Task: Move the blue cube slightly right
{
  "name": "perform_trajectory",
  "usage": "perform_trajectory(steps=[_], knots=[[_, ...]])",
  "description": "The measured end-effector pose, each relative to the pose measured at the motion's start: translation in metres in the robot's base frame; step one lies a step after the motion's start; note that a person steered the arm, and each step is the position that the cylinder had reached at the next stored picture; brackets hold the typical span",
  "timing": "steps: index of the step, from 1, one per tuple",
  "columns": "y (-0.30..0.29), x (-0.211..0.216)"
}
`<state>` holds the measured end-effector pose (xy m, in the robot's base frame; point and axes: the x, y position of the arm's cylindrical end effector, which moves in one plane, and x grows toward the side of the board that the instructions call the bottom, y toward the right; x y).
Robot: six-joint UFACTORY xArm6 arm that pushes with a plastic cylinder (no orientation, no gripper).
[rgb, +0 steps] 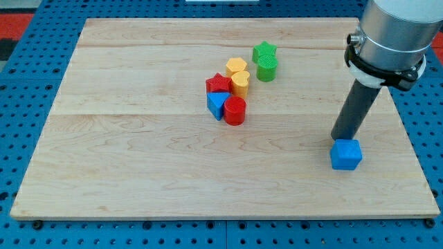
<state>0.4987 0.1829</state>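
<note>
The blue cube [346, 154] sits on the wooden board [138, 159] at the view's lower right. My tip [338, 139] stands just above and slightly left of the cube, touching or almost touching its top-left edge. The dark rod rises from there to the arm's grey body at the view's top right.
A cluster lies near the board's middle: a red star [218, 84], a blue triangular block [217, 105], a red cylinder [234, 111], a yellow heart [241, 82], a yellow block [236, 66], a green star [264, 50] and a green cylinder [267, 69]. The board's right edge is close to the cube.
</note>
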Motion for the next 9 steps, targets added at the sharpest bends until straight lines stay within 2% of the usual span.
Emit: perform_trajectory(steps=[1,3,5,7,9], knots=[[0.0,0.0],[-0.075,0.002],[-0.023,0.016],[-0.033,0.045],[-0.029,0.054]])
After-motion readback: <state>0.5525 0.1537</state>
